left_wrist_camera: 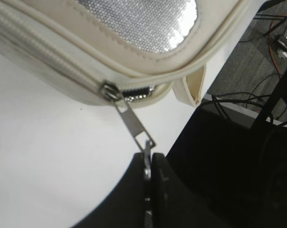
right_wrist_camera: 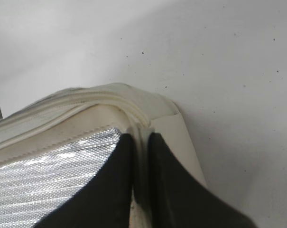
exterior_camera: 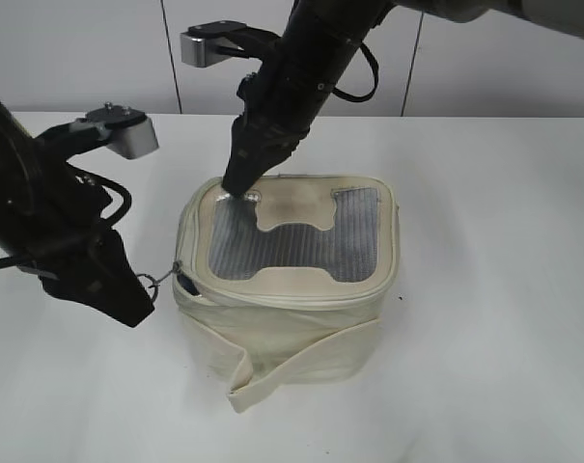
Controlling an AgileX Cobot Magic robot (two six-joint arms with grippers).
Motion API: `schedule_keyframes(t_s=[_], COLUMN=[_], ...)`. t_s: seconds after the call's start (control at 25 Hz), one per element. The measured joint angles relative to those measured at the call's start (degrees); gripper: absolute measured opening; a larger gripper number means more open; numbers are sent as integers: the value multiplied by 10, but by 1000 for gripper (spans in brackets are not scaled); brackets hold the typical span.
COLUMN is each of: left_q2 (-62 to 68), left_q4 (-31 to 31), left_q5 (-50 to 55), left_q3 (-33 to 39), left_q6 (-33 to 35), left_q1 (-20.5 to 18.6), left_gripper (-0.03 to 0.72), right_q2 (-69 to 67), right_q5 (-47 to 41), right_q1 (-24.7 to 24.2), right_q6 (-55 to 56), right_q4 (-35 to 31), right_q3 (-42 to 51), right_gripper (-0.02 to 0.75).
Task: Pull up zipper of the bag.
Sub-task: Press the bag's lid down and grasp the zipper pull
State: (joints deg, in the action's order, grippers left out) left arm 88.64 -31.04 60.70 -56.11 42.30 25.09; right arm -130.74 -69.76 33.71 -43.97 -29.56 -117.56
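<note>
The cream bag (exterior_camera: 301, 318) stands mid-table, its lid showing the silver ribbed panel and the cream patch (exterior_camera: 290, 207). The zipper track (left_wrist_camera: 43, 61) runs along the lid rim to a silver slider (left_wrist_camera: 110, 91) at the bag's front-left corner (exterior_camera: 179, 270). A short gap past the slider shows a dark inside. My left gripper (left_wrist_camera: 148, 164) (exterior_camera: 145, 297) is shut on the ring of the slider's pull tab (left_wrist_camera: 134, 124), just left of the bag. My right gripper (right_wrist_camera: 141, 140) is shut on the lid's rim at the back-left corner (exterior_camera: 236, 185).
A loose cream strap (exterior_camera: 272, 371) wraps the bag's body and hangs at its front. The white table (exterior_camera: 485, 367) runs to a light wall behind. The left wrist view shows the table edge and a dark floor with cables (left_wrist_camera: 262, 90) beyond.
</note>
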Motion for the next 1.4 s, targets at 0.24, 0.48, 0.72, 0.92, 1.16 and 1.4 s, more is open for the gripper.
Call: schedule_keyframes(t_s=[0.24, 0.48, 0.72, 0.92, 1.16, 1.4], left_q2=[-28, -31, -31, -31, -31, -28], left_q4=[-18, -6, 68, 90, 106, 113], left_q5=[3, -9, -69, -112, -185, -218], left_q3=[0, 16, 27, 28, 29, 15], left_q6=[-31, -93, -253, -381, -442, -456], left_q1=[0, 32, 131, 205, 283, 302], left_gripper=[0, 0, 0, 0, 0, 0], right_q2=[1, 1, 1, 1, 1, 1], right_q5=[0, 0, 0, 0, -1, -1], right_q1=[0, 0, 0, 0, 0, 2], right_q6=[0, 1, 1, 2, 4, 6], right_q4=[0, 1, 1, 2, 0, -2], right_q3=[0, 0, 0, 0, 0, 1], right_gripper=[75, 75, 75, 75, 74, 68])
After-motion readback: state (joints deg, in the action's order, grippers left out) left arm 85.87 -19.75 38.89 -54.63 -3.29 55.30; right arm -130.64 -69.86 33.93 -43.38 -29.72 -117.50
